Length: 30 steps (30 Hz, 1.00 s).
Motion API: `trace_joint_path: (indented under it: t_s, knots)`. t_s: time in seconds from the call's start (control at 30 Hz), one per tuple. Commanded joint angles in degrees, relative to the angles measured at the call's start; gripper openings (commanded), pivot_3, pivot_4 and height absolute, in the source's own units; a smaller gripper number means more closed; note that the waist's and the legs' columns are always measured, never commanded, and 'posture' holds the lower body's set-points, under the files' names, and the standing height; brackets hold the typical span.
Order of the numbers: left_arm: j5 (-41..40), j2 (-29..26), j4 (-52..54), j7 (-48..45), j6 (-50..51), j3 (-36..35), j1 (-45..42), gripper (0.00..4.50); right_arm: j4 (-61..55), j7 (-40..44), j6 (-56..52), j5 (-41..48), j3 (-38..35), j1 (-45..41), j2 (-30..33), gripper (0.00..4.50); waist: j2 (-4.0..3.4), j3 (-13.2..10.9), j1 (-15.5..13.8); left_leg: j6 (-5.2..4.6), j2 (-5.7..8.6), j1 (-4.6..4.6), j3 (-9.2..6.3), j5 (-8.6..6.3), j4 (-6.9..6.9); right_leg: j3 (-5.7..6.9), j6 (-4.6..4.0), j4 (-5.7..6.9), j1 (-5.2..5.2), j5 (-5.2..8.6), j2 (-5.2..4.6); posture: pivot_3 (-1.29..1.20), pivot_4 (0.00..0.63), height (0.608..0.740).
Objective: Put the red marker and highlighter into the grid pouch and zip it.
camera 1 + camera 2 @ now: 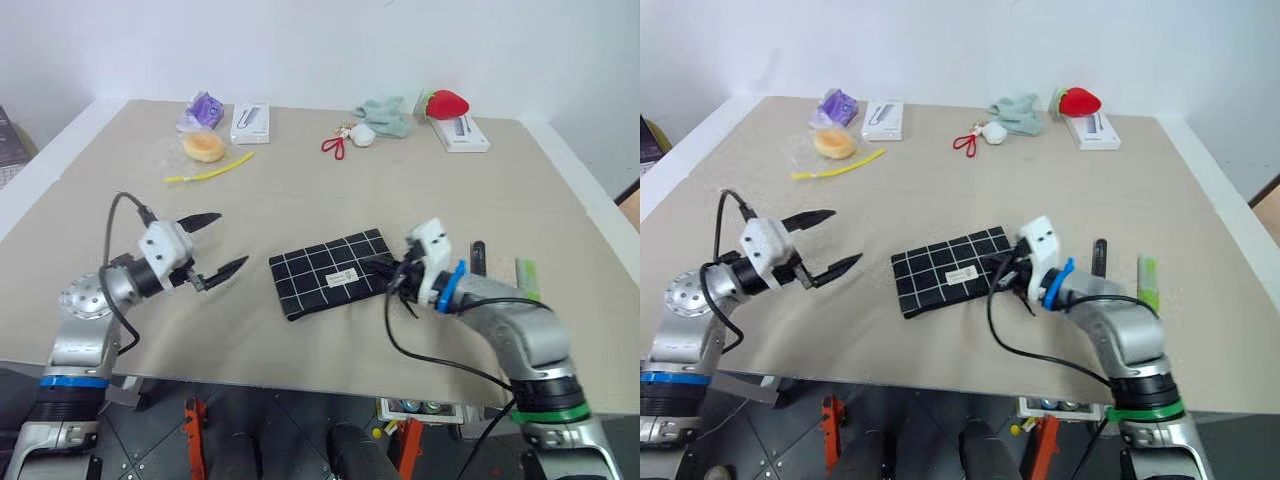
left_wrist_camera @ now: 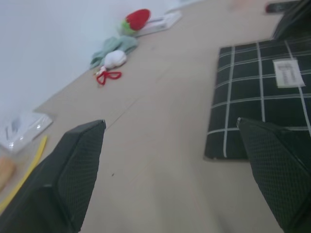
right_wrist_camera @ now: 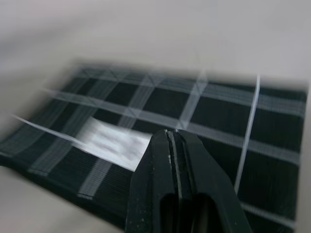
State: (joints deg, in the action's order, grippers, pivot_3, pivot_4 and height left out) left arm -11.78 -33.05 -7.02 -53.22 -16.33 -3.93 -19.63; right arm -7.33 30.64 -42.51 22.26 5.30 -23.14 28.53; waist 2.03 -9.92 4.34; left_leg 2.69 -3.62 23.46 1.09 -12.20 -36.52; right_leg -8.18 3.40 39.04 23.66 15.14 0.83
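Beige worktop (image 1: 300, 200) against white wall, clutter along the upper edge, bare stretch at centre. Grid pouch (image 1: 330, 272) lying flat mid-frame; red marker (image 1: 478, 257) and highlighter (image 1: 527, 276) near right edge. Left tool (image 1: 222, 243) spread apart, left of pouch; right tool (image 3: 173, 141) pressed together over pouch

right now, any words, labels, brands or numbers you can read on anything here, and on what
None can be read.
White label on the grid pouch: dark marks, too blurred to read.
Two white boxes at the table's far edge: any print too small to tell.
Purple packet: no print that can be made out.
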Motion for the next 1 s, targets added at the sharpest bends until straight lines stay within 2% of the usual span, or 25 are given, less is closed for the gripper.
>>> trace_joint_path:
  t_s: [0.03, 0.2, 0.37, 0.67, 0.87, 1.0]
  knots:
    - [6.29, -1.65, -4.41, -2.59, -15.10, 4.08, -0.96, 4.50, 1.06, -1.85, -0.46, -6.11, 4.13, 0.65, 1.68, 0.04, 0.04, 0.10, -0.11, -0.01, 0.01, -0.01, 0.00, -0.01, 0.00, 0.01, -0.02, 0.00, 0.01, 0.01, -0.01, 0.00, 0.150, 0.728]
    - [18.54, -5.07, -15.42, -1.77, -38.91, 11.03, -3.67, 4.50, 0.18, -2.42, -0.81, -8.43, 5.39, 2.38, 1.32, 0.04, 0.23, 0.30, -0.15, -0.04, 0.00, -0.16, -0.18, -0.02, 0.02, 0.22, -0.12, -0.01, -0.21, 0.08, -0.01, 0.00, 0.150, 0.728]
    - [29.34, -2.64, -23.11, 7.47, -50.69, 13.32, -9.15, 4.50, -0.11, -3.42, -1.21, -9.01, 4.45, 2.28, -0.48, 0.04, 0.41, 0.64, -0.53, -0.11, 0.01, -0.19, -0.27, 0.05, -0.07, 0.34, 0.18, -0.01, -0.35, 0.18, -0.05, 0.00, 0.150, 0.728]
    - [45.77, 1.66, -32.83, 23.64, -54.00, 18.67, -17.12, 4.50, -1.52, -4.29, -2.34, -9.58, 4.21, 2.07, -2.99, 0.04, 0.25, 0.85, -0.59, -0.25, 0.02, -0.22, -0.29, 0.16, -0.08, 0.36, 0.28, -0.01, -0.37, 0.04, -0.05, 0.00, 0.150, 0.728]
    - [49.85, 4.31, -37.04, 29.76, -53.14, 23.53, -21.15, 4.50, -2.29, -4.79, -2.92, -9.88, 4.07, 2.19, -4.04, 0.04, 0.09, 1.00, -0.67, -0.25, 0.04, -0.23, -0.30, 0.16, -0.08, 0.36, 0.32, -0.01, -0.39, 0.04, -0.05, 0.00, 0.150, 0.728]
    - [49.69, 5.15, -39.21, 32.14, -52.99, 25.68, -22.40, 4.50, -2.84, -5.21, -3.26, -9.86, 3.54, 2.46, -4.90, 0.04, 0.02, 1.05, -0.65, -0.25, 0.04, -0.23, -0.30, 0.16, -0.07, 0.36, 0.33, -0.01, -0.39, 0.04, -0.05, 0.00, 0.150, 0.728]
